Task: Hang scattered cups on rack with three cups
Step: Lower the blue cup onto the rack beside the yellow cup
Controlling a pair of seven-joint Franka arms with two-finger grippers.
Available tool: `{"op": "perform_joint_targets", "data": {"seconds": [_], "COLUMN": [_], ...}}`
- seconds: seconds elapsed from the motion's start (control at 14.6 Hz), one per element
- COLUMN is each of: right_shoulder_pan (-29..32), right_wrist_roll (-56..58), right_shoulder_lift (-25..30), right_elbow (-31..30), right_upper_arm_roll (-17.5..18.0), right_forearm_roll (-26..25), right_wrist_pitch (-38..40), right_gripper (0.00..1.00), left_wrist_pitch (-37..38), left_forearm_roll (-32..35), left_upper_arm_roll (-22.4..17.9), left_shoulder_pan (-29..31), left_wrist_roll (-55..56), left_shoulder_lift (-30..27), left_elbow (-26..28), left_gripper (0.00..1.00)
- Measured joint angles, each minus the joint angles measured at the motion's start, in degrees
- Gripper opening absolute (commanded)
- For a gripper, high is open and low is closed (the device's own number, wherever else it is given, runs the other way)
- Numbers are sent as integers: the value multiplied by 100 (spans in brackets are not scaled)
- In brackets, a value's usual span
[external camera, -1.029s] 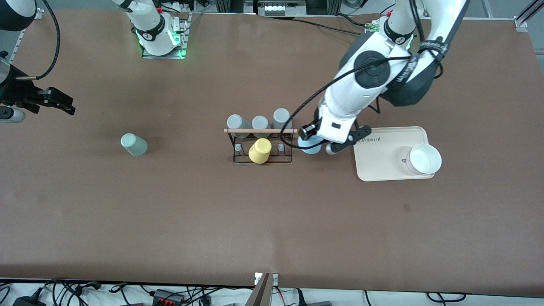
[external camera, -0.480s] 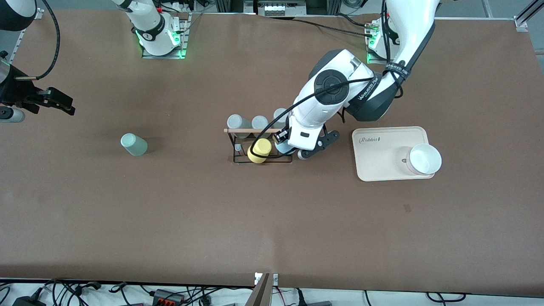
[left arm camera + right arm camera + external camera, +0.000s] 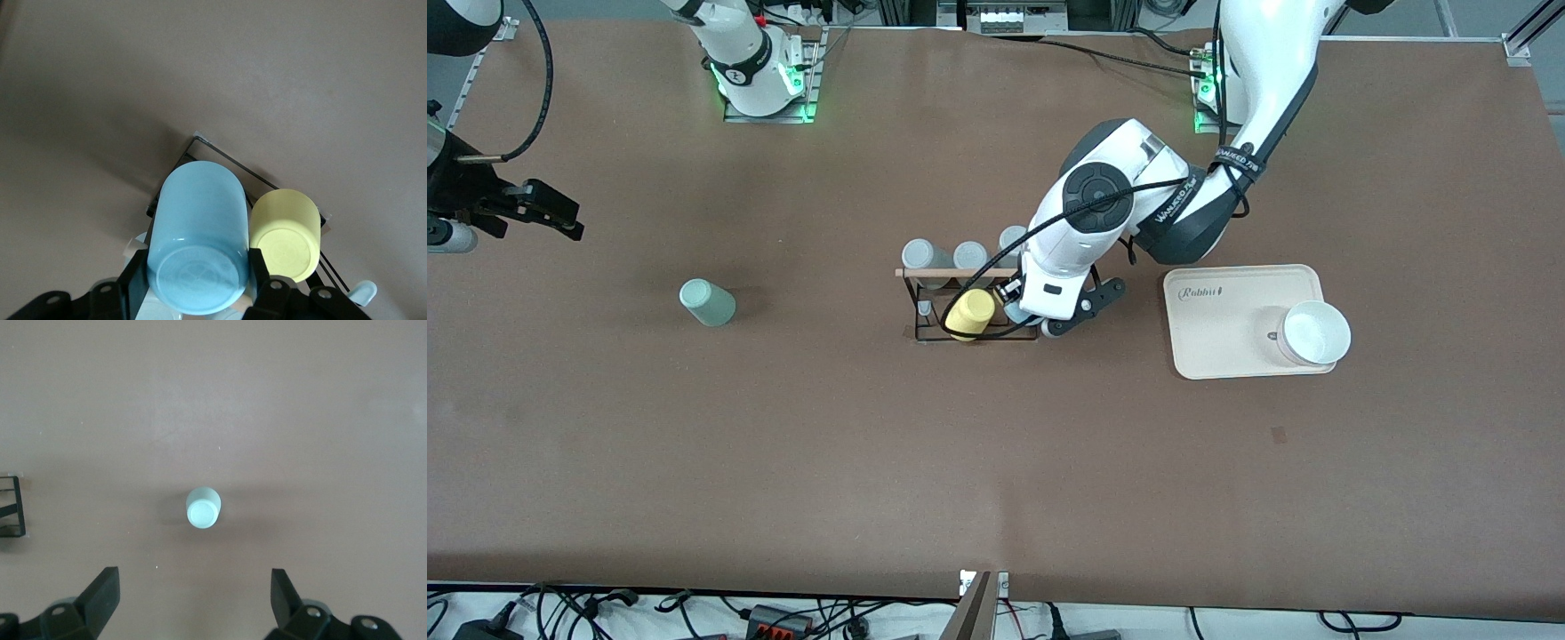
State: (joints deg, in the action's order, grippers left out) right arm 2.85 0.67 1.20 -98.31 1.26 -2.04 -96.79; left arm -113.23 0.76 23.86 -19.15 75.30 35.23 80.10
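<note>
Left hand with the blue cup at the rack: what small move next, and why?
Probably ease the blue cup down onto a free peg of the rack. The left hand grips it upside down beside the yellow cup.

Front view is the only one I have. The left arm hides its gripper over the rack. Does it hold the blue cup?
Observer: Yes. In the left wrist view the left gripper is shut on the light blue cup, held upside down.
Operator: Is it close to the yellow cup?
Observer: The yellow cup is right beside it, over the rack.
Operator: And the right gripper?
Observer: The right gripper is open, waiting high over the mint green cup.
</note>
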Motion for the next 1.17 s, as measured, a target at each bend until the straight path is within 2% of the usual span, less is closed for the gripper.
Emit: {"op": "perform_joint_targets", "data": {"seconds": [0.69, 0.75, 1.03, 1.17], "right_shoulder_pan": [-74, -73, -73, -74], "right_wrist_roll": [0, 0, 0, 0], "right_shoulder_lift": [-23, -36, -57, -58], "right_elbow": [1, 1, 3, 5], "right_upper_arm_roll": [16, 16, 16, 16], "right_forearm_roll": [5, 5, 5, 5], "right_wrist_pitch": [73, 70, 63, 63], "right_gripper": [100, 100, 100, 100], "left_wrist_pitch": [-230, -236, -315, -329], "left_forearm_roll": [412, 423, 436, 437], "left_upper_arm_roll": [-5, -5, -6, -6], "left_shoulder_pan": [-214, -215, -224, -224], "left_wrist_roll": [342, 343, 345, 349], "left_shoulder_lift": [455, 482, 553, 560], "left_elbow": [-122, -124, -130, -133], "left_gripper": [40, 43, 79, 84]}}
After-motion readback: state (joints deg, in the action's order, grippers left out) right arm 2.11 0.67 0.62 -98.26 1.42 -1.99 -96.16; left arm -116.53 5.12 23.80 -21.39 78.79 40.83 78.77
